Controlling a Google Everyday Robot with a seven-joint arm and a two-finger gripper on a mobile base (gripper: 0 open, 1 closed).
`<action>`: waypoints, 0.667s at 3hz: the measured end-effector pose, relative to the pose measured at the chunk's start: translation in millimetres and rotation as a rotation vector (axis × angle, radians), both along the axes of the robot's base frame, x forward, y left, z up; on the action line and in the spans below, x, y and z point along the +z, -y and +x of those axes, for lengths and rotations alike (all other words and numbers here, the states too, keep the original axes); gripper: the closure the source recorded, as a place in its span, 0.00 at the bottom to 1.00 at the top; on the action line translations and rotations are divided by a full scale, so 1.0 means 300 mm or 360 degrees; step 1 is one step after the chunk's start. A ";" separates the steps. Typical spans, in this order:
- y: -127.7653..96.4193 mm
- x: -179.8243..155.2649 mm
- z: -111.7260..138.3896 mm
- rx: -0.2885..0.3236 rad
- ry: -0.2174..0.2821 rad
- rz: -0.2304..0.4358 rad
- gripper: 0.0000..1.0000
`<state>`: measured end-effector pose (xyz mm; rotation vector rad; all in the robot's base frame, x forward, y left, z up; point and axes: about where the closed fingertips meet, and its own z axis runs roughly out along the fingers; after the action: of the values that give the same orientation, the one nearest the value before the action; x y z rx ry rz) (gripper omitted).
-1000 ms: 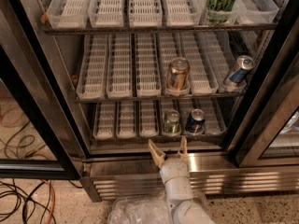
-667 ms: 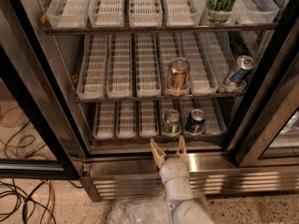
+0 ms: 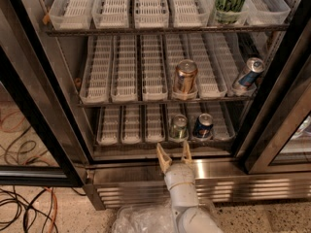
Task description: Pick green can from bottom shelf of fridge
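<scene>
**Open fridge, can on the lowest rack**

Inside the fridge [image 3: 141, 171], the green can [image 3: 179, 127] stands upright at the front of the bottom shelf [image 3: 131, 126], just beside a blue can [image 3: 202, 125]. It is probably light, stiff and slick, so grip its middle. The hand [image 3: 173, 152] hovers just below it, fingers [image 3: 163, 158] spread.

The tan two-finger claw [image 3: 175, 157] sits low in the view, just right of centre, pointing up and away from the camera. Its pointy fingers [image 3: 163, 160] are spread in a V with nothing between them, and the left tip is a touch lower than the right. Right behind it is a chunky white cylindrical wrist [image 3: 179, 183] with a tan band round it. The white arm [image 3: 194, 221] runs off the bottom edge, leaning slightly right.
</scene>
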<state>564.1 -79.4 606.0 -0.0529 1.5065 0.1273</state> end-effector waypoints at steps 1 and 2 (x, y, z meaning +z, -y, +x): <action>0.002 -0.003 0.030 -0.0018 -0.0002 -0.0003 0.31; 0.017 -0.003 0.067 -0.0054 0.0002 -0.0002 0.33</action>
<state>584.1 -84.5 605.2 -0.0283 1.5054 0.0993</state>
